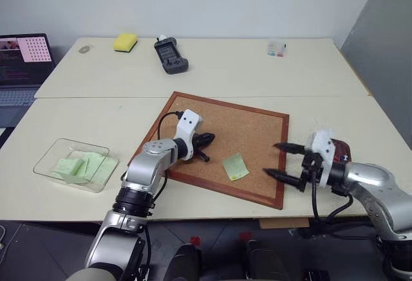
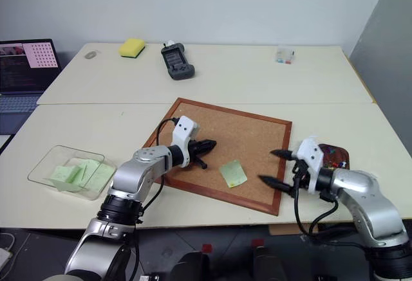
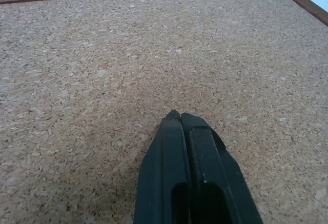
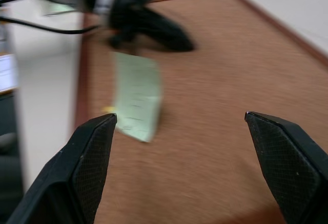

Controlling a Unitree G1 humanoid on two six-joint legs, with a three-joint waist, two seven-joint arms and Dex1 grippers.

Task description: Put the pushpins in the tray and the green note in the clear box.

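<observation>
Green note [image 1: 235,166] lies on the cork board [image 1: 257,126], near its front edge, between the two tools. A small yellow spot shows at its lower corner, perhaps a pin holding it down; too small to tell.

Left tool [image 1: 207,139] is closed with nothing between its fingers, tip low over the cork just left of the note, likely placed to brace or press.

Right tool [image 1: 283,161] is spread wide and empty, aimed across the board toward the note, probably lining up a grab.

Tray [image 2: 335,155] sits on the bench [image 1: 212,69] just behind the right wrist; coloured specks inside suggest pins already dropped there.

Clear box [image 1: 61,154] stands at the left, well apart from the board, with green slips in it.
</observation>
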